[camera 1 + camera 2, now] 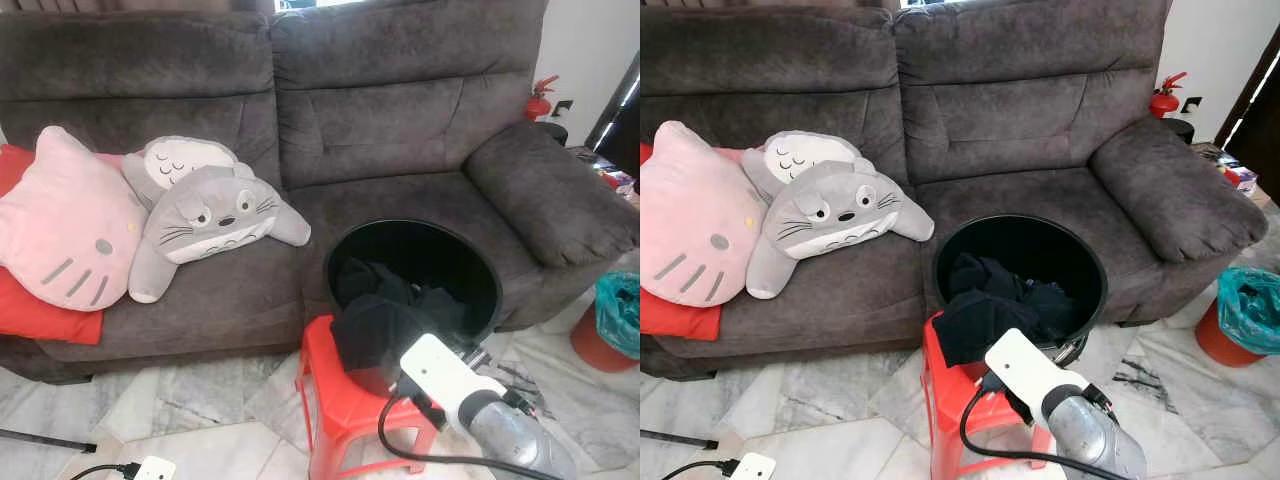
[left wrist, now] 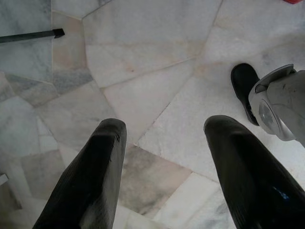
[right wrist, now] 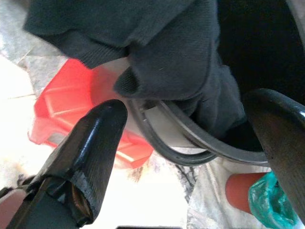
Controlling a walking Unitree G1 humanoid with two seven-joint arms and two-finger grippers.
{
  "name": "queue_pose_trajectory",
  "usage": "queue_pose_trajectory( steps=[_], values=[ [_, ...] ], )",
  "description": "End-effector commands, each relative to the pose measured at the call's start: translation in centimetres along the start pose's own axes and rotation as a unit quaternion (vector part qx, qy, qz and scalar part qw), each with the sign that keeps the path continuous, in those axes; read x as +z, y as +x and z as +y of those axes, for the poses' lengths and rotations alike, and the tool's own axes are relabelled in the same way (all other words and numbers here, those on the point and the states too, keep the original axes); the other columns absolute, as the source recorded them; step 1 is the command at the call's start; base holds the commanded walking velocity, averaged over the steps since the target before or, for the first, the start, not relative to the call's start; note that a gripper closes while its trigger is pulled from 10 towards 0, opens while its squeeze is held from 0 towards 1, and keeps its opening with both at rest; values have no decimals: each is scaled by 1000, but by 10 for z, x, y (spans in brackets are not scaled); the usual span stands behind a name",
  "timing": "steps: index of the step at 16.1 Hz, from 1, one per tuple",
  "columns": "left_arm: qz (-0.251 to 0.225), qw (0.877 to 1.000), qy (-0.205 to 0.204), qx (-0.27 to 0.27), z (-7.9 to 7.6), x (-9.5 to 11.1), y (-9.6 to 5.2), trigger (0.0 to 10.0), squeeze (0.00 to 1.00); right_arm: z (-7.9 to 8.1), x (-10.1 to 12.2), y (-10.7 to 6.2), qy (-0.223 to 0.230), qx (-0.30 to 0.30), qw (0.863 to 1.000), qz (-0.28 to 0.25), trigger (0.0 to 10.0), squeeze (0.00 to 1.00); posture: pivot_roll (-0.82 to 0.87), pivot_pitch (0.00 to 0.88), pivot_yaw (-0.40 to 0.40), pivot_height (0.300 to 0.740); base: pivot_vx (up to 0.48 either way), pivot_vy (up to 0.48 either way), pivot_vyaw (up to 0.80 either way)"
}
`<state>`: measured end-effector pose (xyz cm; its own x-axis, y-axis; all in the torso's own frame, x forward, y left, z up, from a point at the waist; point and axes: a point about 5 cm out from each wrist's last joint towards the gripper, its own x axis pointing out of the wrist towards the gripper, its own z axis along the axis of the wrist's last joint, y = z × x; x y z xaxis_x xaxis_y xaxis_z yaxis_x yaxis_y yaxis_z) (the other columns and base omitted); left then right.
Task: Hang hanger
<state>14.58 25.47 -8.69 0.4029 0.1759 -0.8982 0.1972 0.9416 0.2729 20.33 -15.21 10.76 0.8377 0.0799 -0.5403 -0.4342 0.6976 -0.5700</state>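
At far left we see a pink cat-face cushion (image 1: pixel 65 222) on a red cloth (image 1: pixel 40 318), then two grey Totoro plush toys (image 1: pixel 210 215) on the dark grey sofa (image 1: pixel 400 120). The left gripper (image 2: pixel 162 167) hangs over the marble floor (image 2: pixel 143 62), its fingers (image 2: pixel 93 176) spread apart. Centre right, a black bucket (image 1: pixel 345 250) of dark clothes (image 1: pixel 985 305) stands on a red plastic stool (image 1: pixel 325 385). The right gripper (image 3: pixel 190 143) hovers at the bucket rim beside the clothes, jaws apart, gripping nothing. We cannot make out any hanger. At far right stands an orange bin with teal liner (image 1: pixel 612 325).
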Motion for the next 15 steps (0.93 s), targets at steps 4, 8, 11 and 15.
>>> queue_pose_trajectory(
  steps=[4, 8, 11, 15],
  values=[
    [6, 1000, 3, -2, 1, -3, 0, 10000, 0, 3, 6, 5, -3, 5, 1000, -17, 10000, 0, -250, 0, 34, 740, 0, 0, 0],
    [6, 1000, 2, -4, 1, -3, 0, 10000, 0, 12, 8, 6, 3, 33, 999, -18, 10000, 0, -247, 0, 31, 740, 0, 0, 0],
    [6, 1000, 2, -4, 1, -3, 0, 10000, 0, 10, 8, 7, 0, 25, 999, -20, 10000, 0, -250, 0, 29, 740, 0, 0, 0],
    [6, 1000, 3, -5, 0, -3, 0, 10000, 0, 3, 9, 8, 0, 1, 1000, -25, 10000, 0, -251, 0, 27, 740, 0, 0, 0]
  ],
)
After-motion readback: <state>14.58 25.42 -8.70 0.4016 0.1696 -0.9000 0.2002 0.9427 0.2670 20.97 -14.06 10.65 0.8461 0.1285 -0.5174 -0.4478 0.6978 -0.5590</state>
